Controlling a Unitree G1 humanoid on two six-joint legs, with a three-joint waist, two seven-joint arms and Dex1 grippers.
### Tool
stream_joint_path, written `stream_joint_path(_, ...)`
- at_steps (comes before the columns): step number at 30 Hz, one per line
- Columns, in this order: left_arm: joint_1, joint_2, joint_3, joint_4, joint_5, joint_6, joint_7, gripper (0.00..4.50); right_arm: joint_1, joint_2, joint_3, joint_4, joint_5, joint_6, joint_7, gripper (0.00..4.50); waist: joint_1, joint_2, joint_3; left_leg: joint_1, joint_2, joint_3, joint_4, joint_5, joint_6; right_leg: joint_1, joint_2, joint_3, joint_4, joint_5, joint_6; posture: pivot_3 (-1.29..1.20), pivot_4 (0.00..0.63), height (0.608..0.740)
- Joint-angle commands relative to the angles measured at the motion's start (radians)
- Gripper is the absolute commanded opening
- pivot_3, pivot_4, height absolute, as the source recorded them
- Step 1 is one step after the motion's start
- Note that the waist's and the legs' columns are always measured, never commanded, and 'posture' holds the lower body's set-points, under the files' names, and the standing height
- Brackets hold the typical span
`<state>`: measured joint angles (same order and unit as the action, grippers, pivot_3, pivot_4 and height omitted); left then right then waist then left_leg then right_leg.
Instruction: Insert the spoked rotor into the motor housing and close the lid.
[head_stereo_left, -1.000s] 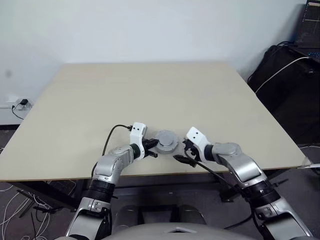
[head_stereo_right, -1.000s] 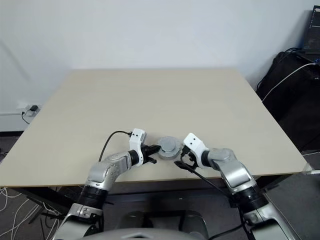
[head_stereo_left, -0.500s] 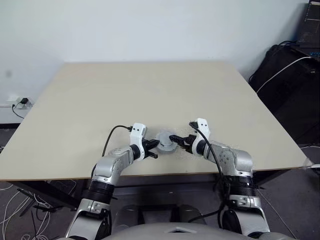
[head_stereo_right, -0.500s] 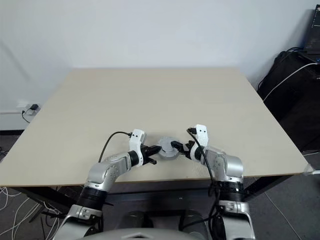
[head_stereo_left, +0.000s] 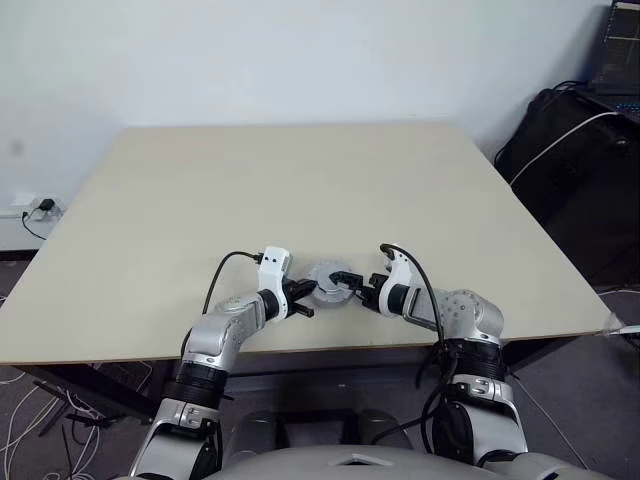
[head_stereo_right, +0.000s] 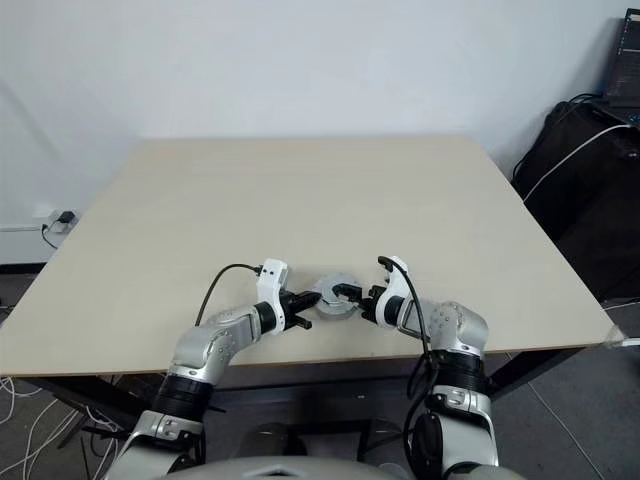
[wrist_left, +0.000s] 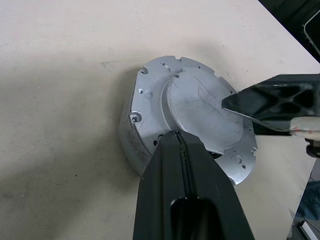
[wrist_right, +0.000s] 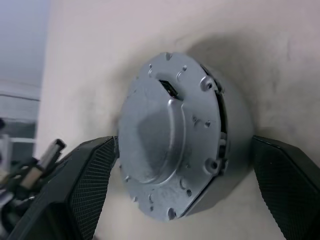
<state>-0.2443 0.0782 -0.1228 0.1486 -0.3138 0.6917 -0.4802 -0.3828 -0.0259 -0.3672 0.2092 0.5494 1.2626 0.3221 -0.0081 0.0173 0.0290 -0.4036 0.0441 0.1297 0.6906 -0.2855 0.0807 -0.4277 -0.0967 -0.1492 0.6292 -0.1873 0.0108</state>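
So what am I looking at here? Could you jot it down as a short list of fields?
Surface: beige table
Main object: round motor housing near the table's front edge
Cover: grey lid sitting on top of the housing
Left end effector: shut, fingers pressed together at the housing's left side
Right end effector: open wide, one finger on each side of the housing, not visibly gripping it
Background: white wall, dark bag with cables at far right

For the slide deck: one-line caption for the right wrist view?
Open right gripper straddling the lidded motor housing on the table.
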Motion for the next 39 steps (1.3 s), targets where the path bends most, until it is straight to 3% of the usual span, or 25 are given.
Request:
stream_joint_path(1,0.012,-0.008,-0.021,-0.003,0.002,0.020,-0.002,0.00,-0.008,0.052,-0.026,-0.035,0.116,0.054,0.049,4.47,-0.004,0.000,0.000,0.000,0.000,0.000,0.000,0.000,0.000,0.000,0.000,0.000,0.000,0.000,0.000,0.00,0.000,0.740)
stream_joint_path(12,0.018,-0.008,-0.020,-0.007,0.009,0.030,-0.008,0.00,0.022,0.126,-0.061,-0.066,0.150,0.016,0.000,4.47,-0.012,0.001,0.000,0.000,0.000,0.000,0.000,0.000,0.000,-0.001,0.000,0.001,0.000,0.000,0.000,0.00,0.000,0.740)
stream_joint_path(15,0.017,-0.010,-0.018,-0.005,0.010,0.029,-0.008,0.00,0.029,0.120,-0.047,-0.080,0.152,0.034,-0.004,3.87,-0.013,0.001,0.000,0.000,0.001,0.000,0.000,0.000,0.000,-0.001,0.000,0.001,0.000,0.000,0.000,0.00,0.000,0.740)
stream_joint_path(21,0.020,-0.017,-0.013,-0.003,0.015,0.026,-0.009,0.00,0.039,0.096,-0.052,-0.081,0.151,0.038,-0.013,2.03,-0.013,0.002,0.000,0.000,0.001,0.001,-0.001,0.000,0.000,-0.001,0.000,0.001,0.000,0.000,0.000,0.00,0.000,0.740)
stream_joint_path(25,0.022,-0.021,-0.010,-0.005,0.019,0.027,-0.010,0.00,0.049,0.083,-0.047,-0.087,0.157,0.043,-0.020,1.25,-0.006,0.003,-0.001,0.002,0.000,0.000,-0.001,0.000,0.000,0.000,-0.001,0.001,0.000,0.000,0.000,0.00,0.000,0.740)
stream_joint_path(39,0.024,-0.025,0.048,-0.048,0.015,-0.040,0.021,0.00,0.086,0.073,-0.027,-0.097,0.145,0.058,-0.052,1.26,-0.006,0.004,-0.001,0.002,0.000,0.000,-0.001,0.000,0.000,0.000,0.000,0.001,0.000,0.000,0.000,0.00,0.000,0.740)
